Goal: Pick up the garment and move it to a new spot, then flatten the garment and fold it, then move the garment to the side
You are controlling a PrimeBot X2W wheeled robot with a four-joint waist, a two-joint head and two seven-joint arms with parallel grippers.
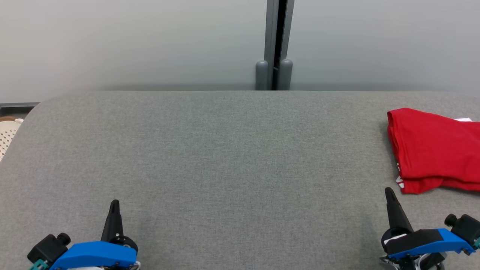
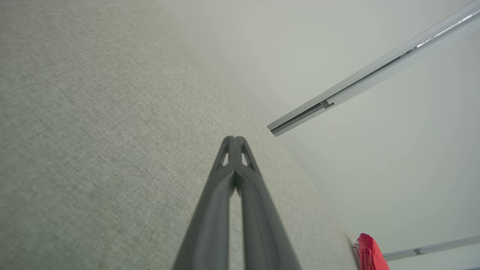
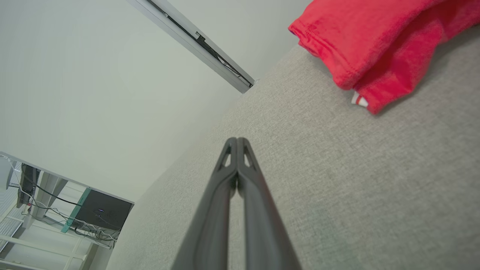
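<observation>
A red garment (image 1: pixel 435 150) lies folded at the right edge of the grey fabric surface (image 1: pixel 225 157), partly cut off by the head view's border. It also appears in the right wrist view as the garment (image 3: pixel 378 41) at the top right, and as a sliver of the garment (image 2: pixel 369 253) in the left wrist view. My right gripper (image 1: pixel 389 192) hovers just below and left of it, shut with nothing held, tips together (image 3: pixel 237 140). My left gripper (image 1: pixel 114 203) rests at the lower left, shut and empty (image 2: pixel 234 138).
A pale wall with a grey vertical post (image 1: pixel 275 45) stands behind the surface. A white perforated basket (image 1: pixel 7 135) peeks in at the far left. A desk with a dark box and cables (image 3: pixel 93 213) shows in the right wrist view.
</observation>
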